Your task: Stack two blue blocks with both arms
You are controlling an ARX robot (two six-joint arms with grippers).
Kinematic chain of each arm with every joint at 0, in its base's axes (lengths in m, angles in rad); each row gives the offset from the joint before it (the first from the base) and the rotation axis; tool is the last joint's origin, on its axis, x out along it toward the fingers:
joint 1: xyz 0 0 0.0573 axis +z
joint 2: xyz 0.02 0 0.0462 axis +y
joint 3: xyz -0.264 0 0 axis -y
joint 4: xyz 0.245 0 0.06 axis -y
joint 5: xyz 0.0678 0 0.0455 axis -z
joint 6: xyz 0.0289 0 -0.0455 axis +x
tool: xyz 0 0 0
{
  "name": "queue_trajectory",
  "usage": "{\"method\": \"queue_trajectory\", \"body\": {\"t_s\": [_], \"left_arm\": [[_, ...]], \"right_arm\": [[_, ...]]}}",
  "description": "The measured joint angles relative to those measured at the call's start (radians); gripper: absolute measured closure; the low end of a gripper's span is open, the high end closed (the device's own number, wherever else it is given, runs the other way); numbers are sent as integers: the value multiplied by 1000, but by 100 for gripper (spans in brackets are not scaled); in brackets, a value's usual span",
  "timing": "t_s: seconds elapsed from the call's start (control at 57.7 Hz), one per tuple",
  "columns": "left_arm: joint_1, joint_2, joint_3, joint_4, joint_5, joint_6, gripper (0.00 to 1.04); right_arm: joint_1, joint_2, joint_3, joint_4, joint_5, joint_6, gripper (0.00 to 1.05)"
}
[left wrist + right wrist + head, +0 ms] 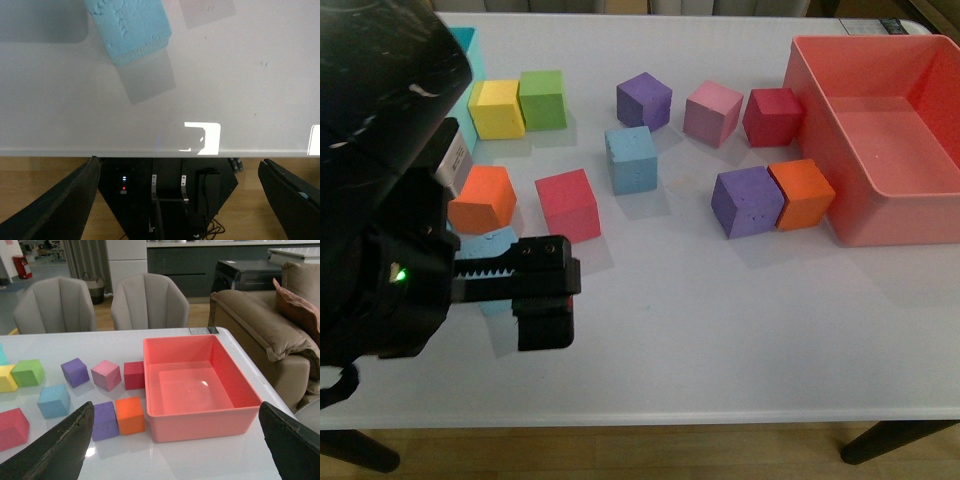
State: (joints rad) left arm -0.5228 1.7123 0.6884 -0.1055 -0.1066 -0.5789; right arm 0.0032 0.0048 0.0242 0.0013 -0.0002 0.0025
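Left gripper (542,293), jaws wide and empty, should centre over the near blue block (131,29) before closing.

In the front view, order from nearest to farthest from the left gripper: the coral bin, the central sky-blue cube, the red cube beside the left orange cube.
1. Red cube, just beyond the left gripper.
2. Sky-blue cube, mid-table.
3. Coral bin, far right.
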Motion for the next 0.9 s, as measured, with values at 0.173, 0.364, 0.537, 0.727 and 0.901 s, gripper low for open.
{"method": "queue_trajectory", "body": {"t_s": [0.173,0.364,0.537,0.727,0.901], "left_arm": [[59,125,116,18,-53,20,9],[127,229,196,22,-100,63,9],[148,299,263,18,-99,64,9],[143,337,311,7,-93,51,9],[134,379,323,14,-96,51,9]], "right_arm": [[0,0,0,0,0,0,9],[0,0,0,0,0,0,9],[0,0,0,0,0,0,9],[0,0,0,0,0,0,9],[0,0,0,0,0,0,9]]}}
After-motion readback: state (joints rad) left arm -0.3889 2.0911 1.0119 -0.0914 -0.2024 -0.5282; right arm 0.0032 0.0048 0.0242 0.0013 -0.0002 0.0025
